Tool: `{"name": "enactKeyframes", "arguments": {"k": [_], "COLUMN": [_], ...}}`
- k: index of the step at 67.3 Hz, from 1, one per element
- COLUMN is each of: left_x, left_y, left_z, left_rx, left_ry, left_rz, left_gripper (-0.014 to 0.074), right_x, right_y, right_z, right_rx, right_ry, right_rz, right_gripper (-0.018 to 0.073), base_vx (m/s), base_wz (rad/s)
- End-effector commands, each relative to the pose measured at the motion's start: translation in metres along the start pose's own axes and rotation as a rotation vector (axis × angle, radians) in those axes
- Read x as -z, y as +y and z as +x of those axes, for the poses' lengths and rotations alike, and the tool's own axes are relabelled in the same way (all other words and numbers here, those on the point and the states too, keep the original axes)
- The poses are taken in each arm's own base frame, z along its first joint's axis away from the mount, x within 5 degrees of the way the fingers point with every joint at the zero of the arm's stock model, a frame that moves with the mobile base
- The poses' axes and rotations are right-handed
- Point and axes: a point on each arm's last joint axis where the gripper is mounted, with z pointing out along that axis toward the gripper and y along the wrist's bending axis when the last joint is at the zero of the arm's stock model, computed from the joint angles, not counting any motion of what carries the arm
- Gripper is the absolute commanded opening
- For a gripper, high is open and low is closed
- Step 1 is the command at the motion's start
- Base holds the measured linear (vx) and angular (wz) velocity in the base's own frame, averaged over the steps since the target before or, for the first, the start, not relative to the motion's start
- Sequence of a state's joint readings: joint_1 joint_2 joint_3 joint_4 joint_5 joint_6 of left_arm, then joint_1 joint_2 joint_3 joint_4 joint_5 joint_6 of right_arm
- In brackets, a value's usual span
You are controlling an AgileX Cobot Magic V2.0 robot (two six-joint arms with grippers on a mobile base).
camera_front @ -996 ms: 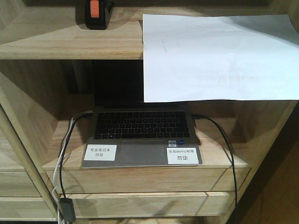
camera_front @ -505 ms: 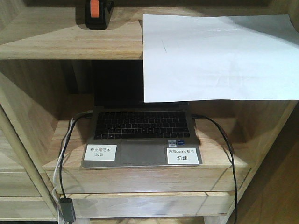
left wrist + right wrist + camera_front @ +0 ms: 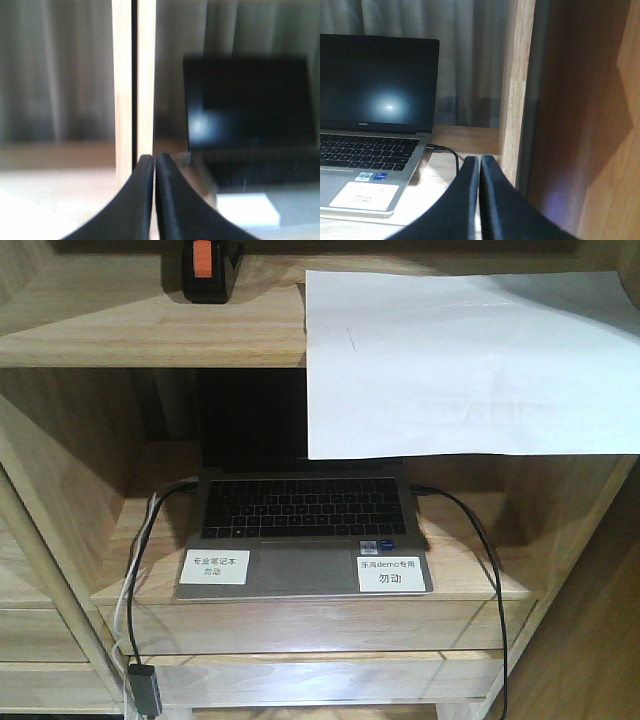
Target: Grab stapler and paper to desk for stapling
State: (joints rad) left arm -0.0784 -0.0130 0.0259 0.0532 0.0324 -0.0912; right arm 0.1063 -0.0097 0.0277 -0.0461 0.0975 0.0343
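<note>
a light-wood shelf unit (image 3: 120, 340) fills the front view. the left gripper (image 3: 154, 161) and right gripper (image 3: 480, 161) are both clenched on nothing, at the level of the laptop (image 3: 300, 530). the stapler (image 3: 204, 270) and paper (image 3: 470, 360) lie on the shelf above, untouched, well apart from both; the paper overhangs the edge. nothing is done yet, i judge: both grabs and the carry to the desk, not in view, are left.

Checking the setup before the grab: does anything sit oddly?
Yes: the paper overhangs the upper shelf's front edge, hanging in front of the open laptop's screen. The stapler looks normally placed.
</note>
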Motion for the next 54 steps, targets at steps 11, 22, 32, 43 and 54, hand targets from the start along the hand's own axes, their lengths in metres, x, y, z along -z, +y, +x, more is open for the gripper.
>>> {"name": "enactKeyframes", "arguments": {"k": [11, 22, 32, 43, 54], "left_x": [0.007, 0.017, 0.022, 0.012, -0.006], "left_y": [-0.003, -0.004, -0.005, -0.006, -0.006], "left_z": [-0.037, -0.076, -0.117, -0.153, -0.177], "left_rx": [0.016, 0.011, 0.011, 0.012, 0.013], "left_ry": [-0.29, -0.375, -0.38, -0.25, -0.098], "left_rz": [0.031, 0.032, 0.028, 0.014, 0.0], "left_gripper": [-0.0006, -0.0006, -0.0006, -0.0006, -0.0006], "right_x": [0.0, 0.0, 0.0, 0.0, 0.0], "right_y": [0.0, 0.0, 0.0, 0.0, 0.0], "right_z": [0.001, 0.001, 0.001, 0.001, 0.001], "right_rx": [0.013, 0.013, 0.013, 0.013, 0.013], "right_ry": [-0.054, -0.054, -0.054, -0.054, -0.054], "right_rz": [-0.002, -0.002, -0.002, -0.002, -0.002], "right_gripper": [-0.0009, -0.0009, -0.0009, -0.0009, -0.0009], "base_vx": [0.0, 0.0, 0.0, 0.0, 0.0], "base_wz": [0.0, 0.0, 0.0, 0.0, 0.0]}}
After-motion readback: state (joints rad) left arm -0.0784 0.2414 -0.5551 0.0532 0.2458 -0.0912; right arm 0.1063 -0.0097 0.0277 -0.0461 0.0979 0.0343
